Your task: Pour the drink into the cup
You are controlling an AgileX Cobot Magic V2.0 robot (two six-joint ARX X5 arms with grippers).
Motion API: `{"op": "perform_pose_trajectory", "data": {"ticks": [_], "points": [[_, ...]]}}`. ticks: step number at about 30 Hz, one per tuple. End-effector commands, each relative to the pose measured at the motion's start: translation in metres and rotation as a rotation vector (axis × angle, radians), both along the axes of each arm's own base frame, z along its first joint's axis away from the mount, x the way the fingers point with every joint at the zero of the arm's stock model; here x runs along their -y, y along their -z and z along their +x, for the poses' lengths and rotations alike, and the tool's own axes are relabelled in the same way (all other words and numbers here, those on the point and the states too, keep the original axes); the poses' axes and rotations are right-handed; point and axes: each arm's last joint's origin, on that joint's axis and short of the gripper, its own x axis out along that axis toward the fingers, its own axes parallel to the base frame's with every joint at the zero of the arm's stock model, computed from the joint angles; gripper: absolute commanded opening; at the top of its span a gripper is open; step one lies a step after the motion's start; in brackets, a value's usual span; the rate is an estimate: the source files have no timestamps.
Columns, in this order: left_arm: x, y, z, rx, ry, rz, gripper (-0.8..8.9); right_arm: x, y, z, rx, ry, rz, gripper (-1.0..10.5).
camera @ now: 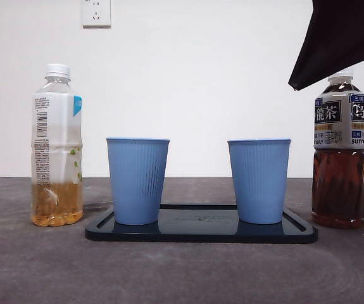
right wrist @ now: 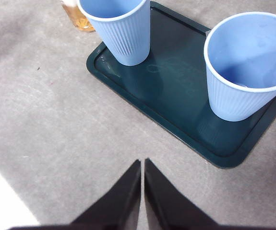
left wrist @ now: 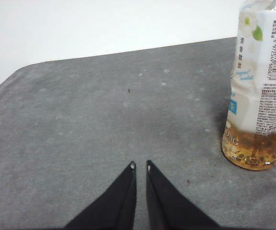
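Cups (camera: 137, 180) below raised right end effector (right wrist: 142, 162)

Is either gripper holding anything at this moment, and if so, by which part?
Nothing is held. The left gripper and right gripper are both shut on nothing above the table.

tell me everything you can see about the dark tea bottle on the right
The dark tea bottle stands upright on the grey table, just past the right end of the tray and apart from it. It looks like clear plastic with a white cap, filled with dark brown tea up to its shoulder. A label wraps its upper body, black, white and blue with large Chinese characters and "SUNTORY" printed small. A black arm part overlaps its cap in the front view; nothing visibly grips the bottle.
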Motion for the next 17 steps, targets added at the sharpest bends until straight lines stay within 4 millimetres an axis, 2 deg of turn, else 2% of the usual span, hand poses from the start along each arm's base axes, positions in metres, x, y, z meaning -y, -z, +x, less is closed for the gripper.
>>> {"op": "perform_pose_trajectory", "data": {"ticks": [1, 12, 14, 17], "points": [[0.0, 0.007, 0.001, -0.026, -0.004, 0.0, 0.37, -0.003, -0.003, 0.001, 0.005, -0.003, 0.012, 0.1], [0.0, 0.007, 0.001, -0.026, -0.004, 0.0, 0.38, -0.001, -0.004, 0.001, 0.039, -0.027, -0.01, 0.1], [0.0, 0.007, 0.001, -0.026, -0.004, 0.0, 0.37, 0.01, -0.012, 0.003, 0.112, 0.05, -0.006, 0.1], [0.0, 0.007, 0.001, -0.026, -0.003, 0.0, 0.37, 0.036, -0.031, 0.002, 0.316, 0.185, 0.114, 0.1]]}}
